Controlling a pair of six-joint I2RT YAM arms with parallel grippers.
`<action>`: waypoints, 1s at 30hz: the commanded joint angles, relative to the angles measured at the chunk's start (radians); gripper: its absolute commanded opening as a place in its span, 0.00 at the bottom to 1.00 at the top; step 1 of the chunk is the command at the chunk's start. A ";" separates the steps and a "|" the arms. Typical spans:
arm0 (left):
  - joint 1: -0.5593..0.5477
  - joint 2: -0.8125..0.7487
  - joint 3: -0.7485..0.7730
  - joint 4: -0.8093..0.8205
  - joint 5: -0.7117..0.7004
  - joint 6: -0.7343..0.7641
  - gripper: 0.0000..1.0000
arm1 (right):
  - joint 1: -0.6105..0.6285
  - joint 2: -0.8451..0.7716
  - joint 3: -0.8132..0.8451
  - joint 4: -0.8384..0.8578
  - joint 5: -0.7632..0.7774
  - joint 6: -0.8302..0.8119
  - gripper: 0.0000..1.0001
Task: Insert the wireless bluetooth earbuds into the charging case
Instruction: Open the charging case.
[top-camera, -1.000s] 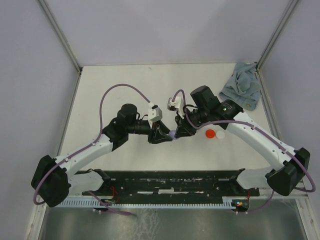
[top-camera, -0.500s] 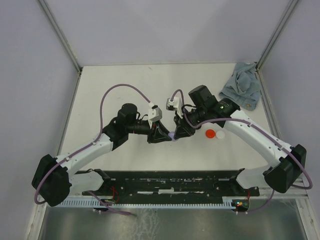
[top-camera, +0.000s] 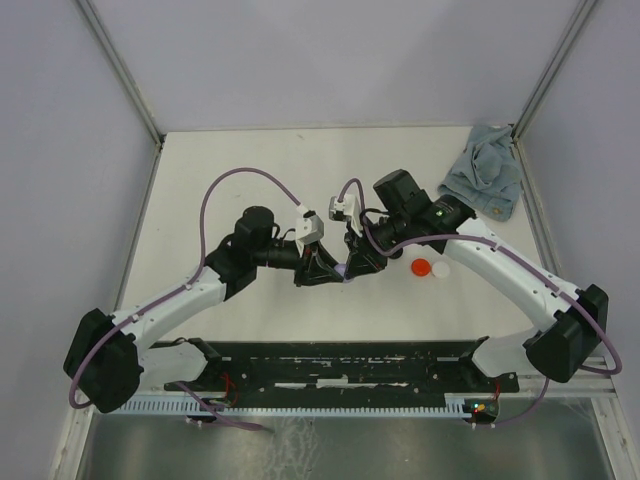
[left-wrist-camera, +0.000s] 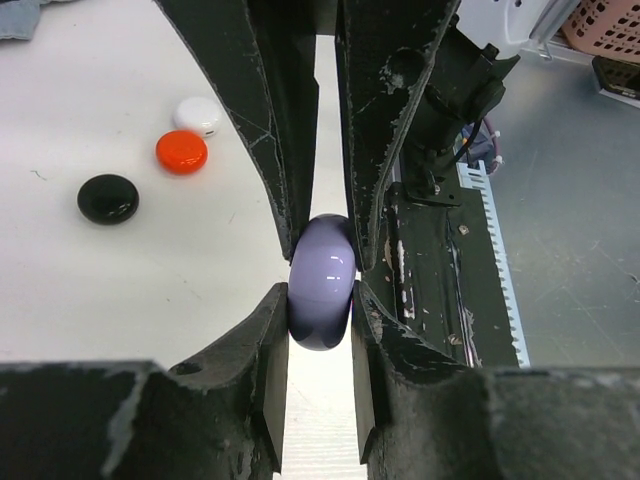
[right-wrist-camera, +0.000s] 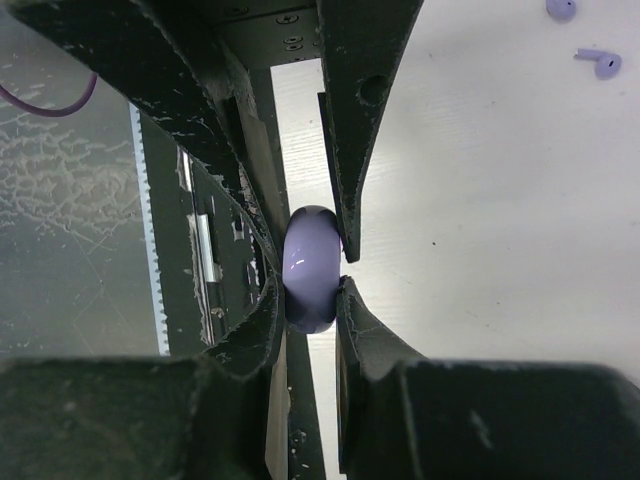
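A lilac round charging case (left-wrist-camera: 322, 282) hangs above the table, pinched from both sides. My left gripper (left-wrist-camera: 320, 300) is shut on its near half. My right gripper (right-wrist-camera: 308, 290) comes from the opposite side and is shut on the same case (right-wrist-camera: 309, 268). In the top view the two grippers meet at the table's middle around the case (top-camera: 344, 270). Two lilac earbuds (right-wrist-camera: 600, 62) lie on the table, at the top right corner of the right wrist view. One of them is cut off by the frame edge.
Red (left-wrist-camera: 182, 152), white (left-wrist-camera: 197, 115) and black (left-wrist-camera: 108, 198) round discs lie on the table to the right of the grippers. A crumpled blue cloth (top-camera: 485, 180) sits at the back right corner. The black base rail (top-camera: 340, 365) runs along the near edge.
My left gripper's jaws have narrowed onto the lilac case. The right arm has shifted slightly left with the case, still gripping it.
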 joint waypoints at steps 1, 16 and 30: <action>-0.015 -0.038 0.020 0.068 0.044 0.032 0.04 | -0.001 -0.037 0.016 0.136 0.008 0.007 0.22; -0.015 -0.143 -0.041 0.129 0.040 0.009 0.03 | -0.003 -0.147 -0.096 0.324 0.156 0.088 0.43; -0.015 -0.181 -0.059 0.134 -0.029 0.005 0.03 | -0.038 -0.201 -0.138 0.433 0.222 0.184 0.46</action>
